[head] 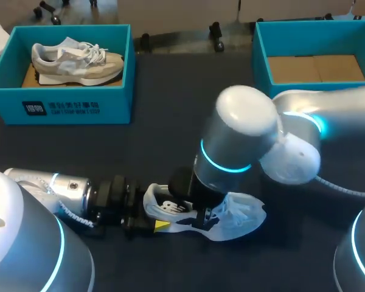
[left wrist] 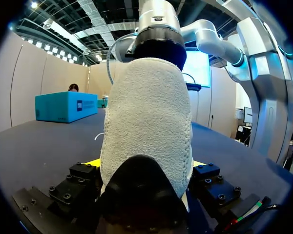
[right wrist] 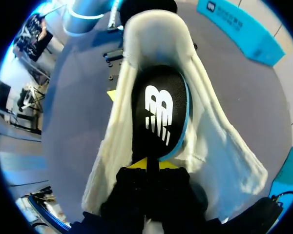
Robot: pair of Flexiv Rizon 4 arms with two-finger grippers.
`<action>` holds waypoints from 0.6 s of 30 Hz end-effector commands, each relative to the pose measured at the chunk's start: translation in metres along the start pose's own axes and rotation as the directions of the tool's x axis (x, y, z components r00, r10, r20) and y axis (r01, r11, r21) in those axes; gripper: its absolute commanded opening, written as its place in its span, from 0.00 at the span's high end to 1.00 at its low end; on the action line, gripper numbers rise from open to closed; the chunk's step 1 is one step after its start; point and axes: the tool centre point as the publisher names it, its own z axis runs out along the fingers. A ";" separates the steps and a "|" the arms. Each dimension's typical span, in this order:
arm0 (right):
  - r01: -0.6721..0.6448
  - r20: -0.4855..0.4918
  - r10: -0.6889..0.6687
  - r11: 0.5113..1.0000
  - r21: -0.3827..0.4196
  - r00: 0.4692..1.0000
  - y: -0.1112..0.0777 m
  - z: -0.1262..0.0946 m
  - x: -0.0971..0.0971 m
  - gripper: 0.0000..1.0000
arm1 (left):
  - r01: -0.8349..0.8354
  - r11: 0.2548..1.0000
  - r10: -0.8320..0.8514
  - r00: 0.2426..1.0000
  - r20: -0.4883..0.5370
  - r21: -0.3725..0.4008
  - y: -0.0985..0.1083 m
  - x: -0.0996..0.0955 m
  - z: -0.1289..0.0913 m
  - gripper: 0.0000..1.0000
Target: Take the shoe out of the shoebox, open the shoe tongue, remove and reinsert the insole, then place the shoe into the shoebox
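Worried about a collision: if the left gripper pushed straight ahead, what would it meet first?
The shoe: its heel sits clamped in the left gripper. Behind it, probably the right arm.

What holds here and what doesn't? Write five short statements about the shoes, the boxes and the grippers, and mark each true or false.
1. A beige shoe lies inside the left box. True.
2. The right box holds a shoe as well. False: only its brown floor shows.
3. The white shoe lies on the table, outside both boxes. True.
4. The left gripper is open and clear of the white shoe. False: it is shut on the shoe's heel, a finger at each side.
5. The right gripper pinches the edge of the black insole. True.
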 end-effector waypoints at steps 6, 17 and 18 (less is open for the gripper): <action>0.088 0.119 -0.072 0.987 -0.138 0.990 -0.008 -0.033 0.009 1.00 | 0.002 1.000 -0.002 1.000 0.005 -0.002 0.003 -0.003 -0.001 1.00; 0.155 0.184 -0.122 0.972 -0.178 0.975 -0.009 -0.056 0.002 1.00 | 0.002 1.000 -0.002 1.000 0.005 -0.002 0.003 -0.003 -0.001 1.00; 0.153 0.181 -0.121 0.972 -0.177 0.976 -0.009 -0.057 0.002 1.00 | 0.002 1.000 -0.002 1.000 0.005 -0.002 0.003 -0.003 -0.001 1.00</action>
